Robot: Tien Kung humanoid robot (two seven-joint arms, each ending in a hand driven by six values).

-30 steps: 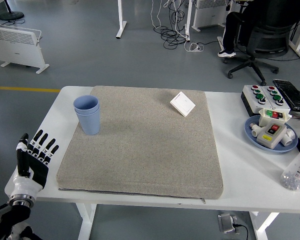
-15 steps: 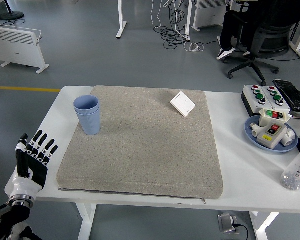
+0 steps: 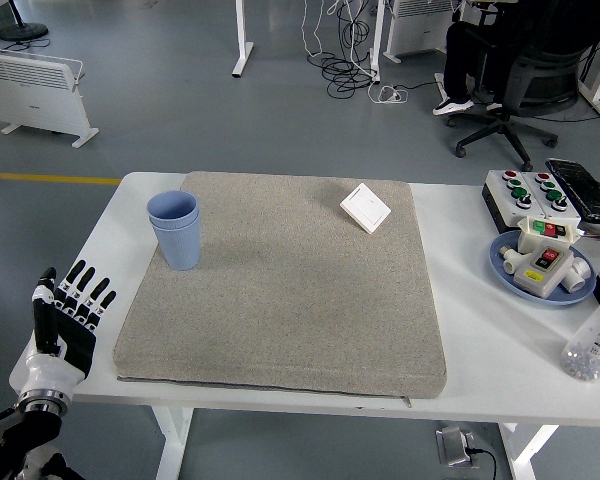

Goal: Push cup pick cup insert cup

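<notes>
Blue cups (image 3: 175,229), one nested in the other, stood upright on the grey mat (image 3: 280,290) near its far left corner in the head view. I saw my left hand (image 3: 68,322) low at the white table (image 3: 480,330)'s near left edge, well apart from the cups, fingers (image 3: 88,290) straight, spread and holding nothing. A white square switch plate (image 3: 365,208) lay on the mat's far right part. A blue plate (image 3: 506,270) with button boxes sat off the mat at the right.
</notes>
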